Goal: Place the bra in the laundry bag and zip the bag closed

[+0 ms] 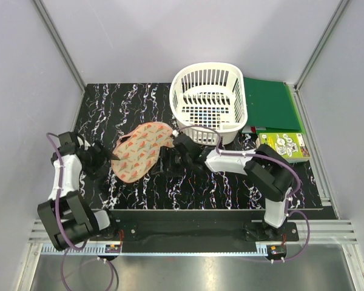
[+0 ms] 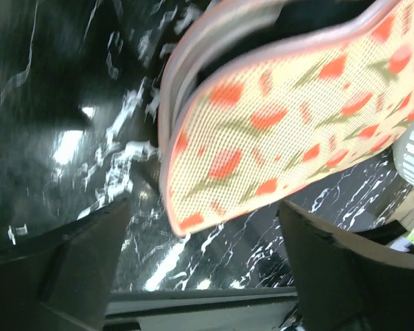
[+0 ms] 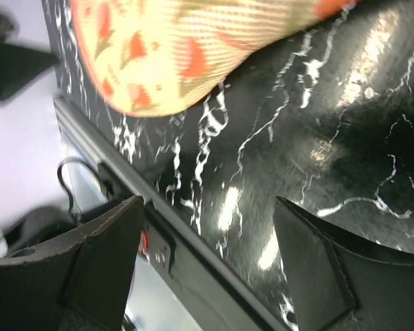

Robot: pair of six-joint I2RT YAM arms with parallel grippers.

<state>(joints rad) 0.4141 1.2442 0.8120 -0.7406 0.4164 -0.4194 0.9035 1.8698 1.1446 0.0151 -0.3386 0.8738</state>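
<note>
While laundry bag (image 1: 142,151) lies btwn them, L fingers (image 2: 69,276) & R fingers (image 3: 90,269) gape wide, holding nothing.

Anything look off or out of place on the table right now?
Nothing looks spilled or damaged. The laundry bag lies diagonally between the open left gripper and the open right gripper, held by neither. One oddity: the bra shows in no view, and whether the bag is zipped cannot be told.
</note>
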